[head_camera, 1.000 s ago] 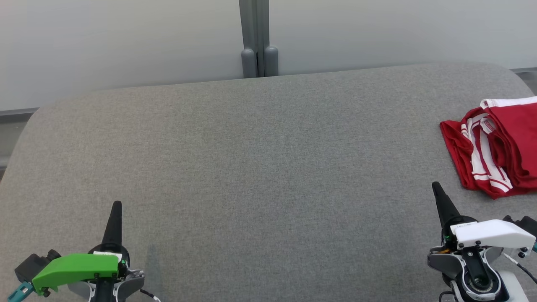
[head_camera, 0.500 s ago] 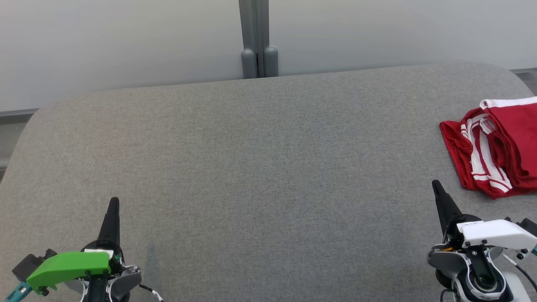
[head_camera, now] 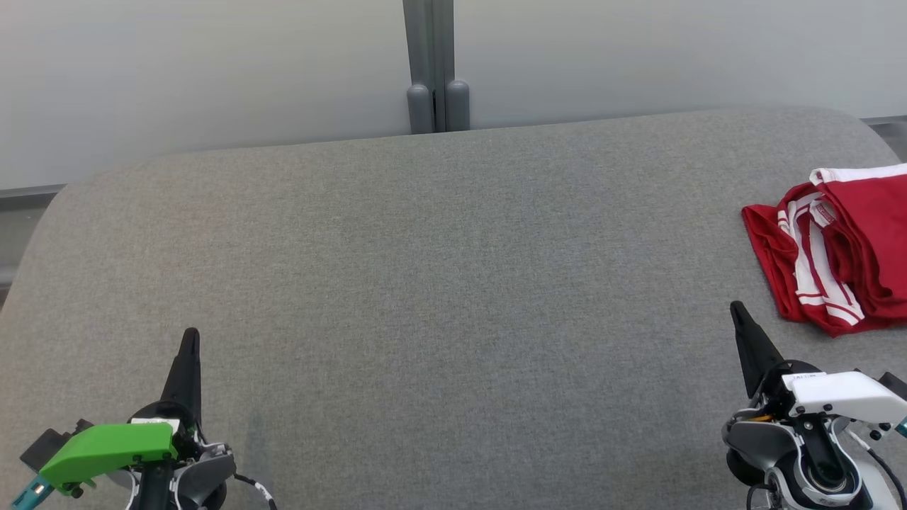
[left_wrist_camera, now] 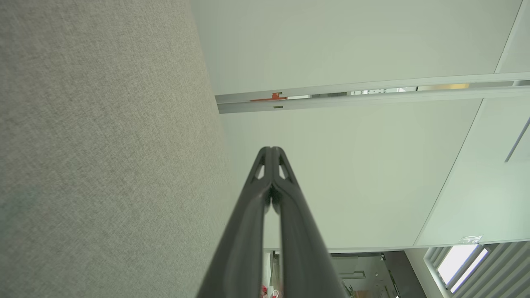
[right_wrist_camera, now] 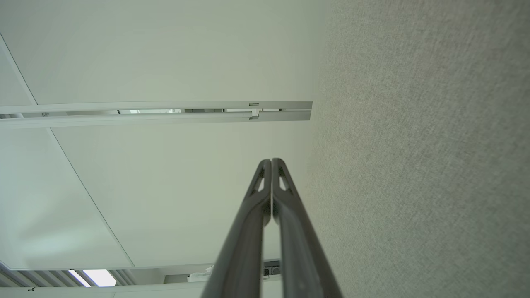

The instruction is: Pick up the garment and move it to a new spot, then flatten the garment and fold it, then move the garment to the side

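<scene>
The grey woven worktop (head_camera: 453, 269), rounded at its far corners, spreads open across its middle. The folded red garment (head_camera: 861, 241) with white stripes lies by its right edge, near the right end effector (head_camera: 737, 309). That and the left end effector (head_camera: 189, 334) taper darkly, fingers pressed together.

Surface: grey woven fabric (head_camera: 453, 283) with rounded far corners, spanning almost the whole head view.
Wall: pale matte panels (head_camera: 212, 71) rise just behind the surface's far edge.
Post: a grey upright post (head_camera: 430, 42) splits the panels; two rounded grey caps (head_camera: 420, 106) stand at its foot.
Rail: the left wrist view shows a pale rail (left_wrist_camera: 352, 93) across the panels, bearing a small orange mark (left_wrist_camera: 271, 98).
Window: a bright slatted window (left_wrist_camera: 461, 269) sits in that view's corner.
Light: soft and even.
</scene>
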Available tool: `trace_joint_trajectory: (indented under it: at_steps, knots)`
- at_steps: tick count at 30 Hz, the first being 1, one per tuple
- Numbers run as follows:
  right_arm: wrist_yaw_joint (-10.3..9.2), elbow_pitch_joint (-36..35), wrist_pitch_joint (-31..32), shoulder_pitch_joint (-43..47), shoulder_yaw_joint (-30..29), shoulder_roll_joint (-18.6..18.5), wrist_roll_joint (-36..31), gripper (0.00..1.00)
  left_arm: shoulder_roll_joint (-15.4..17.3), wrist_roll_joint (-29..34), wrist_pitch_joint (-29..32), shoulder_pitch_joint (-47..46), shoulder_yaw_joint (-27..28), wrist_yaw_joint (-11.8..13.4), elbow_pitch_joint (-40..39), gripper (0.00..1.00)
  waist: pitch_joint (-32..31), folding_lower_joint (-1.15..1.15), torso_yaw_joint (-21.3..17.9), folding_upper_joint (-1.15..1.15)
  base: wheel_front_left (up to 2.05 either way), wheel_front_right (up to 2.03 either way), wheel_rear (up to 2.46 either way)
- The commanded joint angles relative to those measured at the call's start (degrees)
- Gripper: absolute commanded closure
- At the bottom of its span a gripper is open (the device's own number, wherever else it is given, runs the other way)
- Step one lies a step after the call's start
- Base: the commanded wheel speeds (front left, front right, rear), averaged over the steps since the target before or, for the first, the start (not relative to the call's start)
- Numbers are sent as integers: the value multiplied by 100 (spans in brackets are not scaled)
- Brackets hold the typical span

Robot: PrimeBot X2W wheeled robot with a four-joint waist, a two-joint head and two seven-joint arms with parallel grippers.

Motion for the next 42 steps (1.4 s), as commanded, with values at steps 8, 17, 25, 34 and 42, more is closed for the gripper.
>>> trace_joint_trajectory:
  at_steps: [8,17,25,34,42]
  knots:
    - [2,-58,78,55,-22,1,252,100,36,-226,73,-97,51,-22,-26,100,-5,0,-1,0,0,0,0]
    - [2,-57,77,54,-22,1,253,100,30,-219,73,-98,57,-22,-26,100,-5,0,-1,0,0,0,0]
    - [2,-57,77,54,-21,1,253,100,24,-213,78,-98,62,-22,-26,100,-5,0,-1,0,0,0,0]
    - [2,-57,77,54,-21,1,253,100,20,-206,83,-99,66,-22,-25,100,-5,0,-1,0,0,0,0]
    - [2,-57,76,54,-21,1,254,100,16,-201,85,-99,69,-22,-25,100,-5,0,-1,0,0,0,0]
